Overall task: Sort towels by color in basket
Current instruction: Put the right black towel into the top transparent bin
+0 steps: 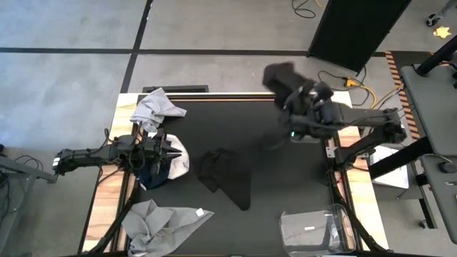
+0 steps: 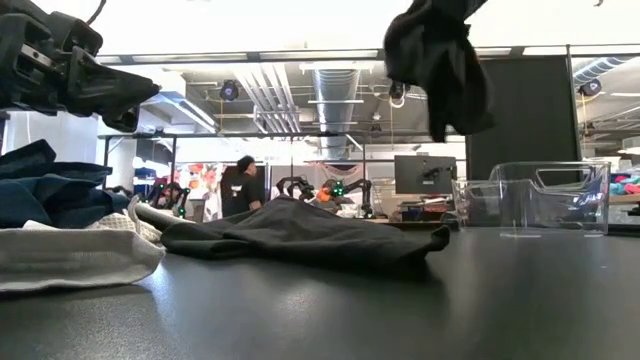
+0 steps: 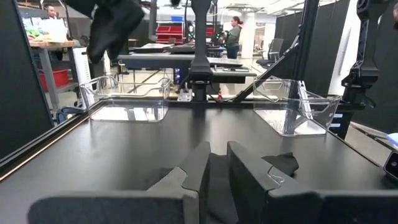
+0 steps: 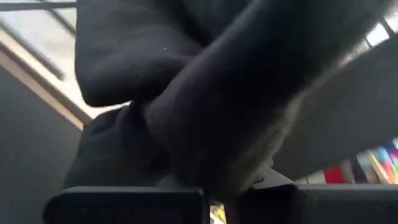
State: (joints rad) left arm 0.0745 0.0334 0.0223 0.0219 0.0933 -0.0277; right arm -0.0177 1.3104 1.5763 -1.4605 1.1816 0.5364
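My right gripper (image 1: pixel 291 98) is shut on a black towel (image 1: pixel 280 76), held high over the table's far right part; the towel also shows in the low view (image 2: pixel 440 60) and fills the right wrist view (image 4: pixel 205 93). A second black towel (image 1: pixel 227 173) lies flat mid-table. My left gripper (image 1: pixel 173 151), its fingers a little apart and empty, hovers above a pile of a navy towel (image 2: pixel 45 190) on a white towel (image 1: pixel 178 160). Light grey towels lie at the far left (image 1: pixel 157 107) and the near left (image 1: pixel 163 221). My right gripper holds the black towel by a bunched part (image 4: pixel 186 149); the cloth covers the fingers, so which part and how many layers cannot be told. The towel is lifted clear of the table and hangs slack below the gripper (image 2: pixel 455 100).
A clear plastic bin (image 1: pixel 318 228) stands at the near right; the left wrist view shows two such bins (image 3: pixel 127 99) (image 3: pixel 292 109) across the table. People stand in the room beyond.
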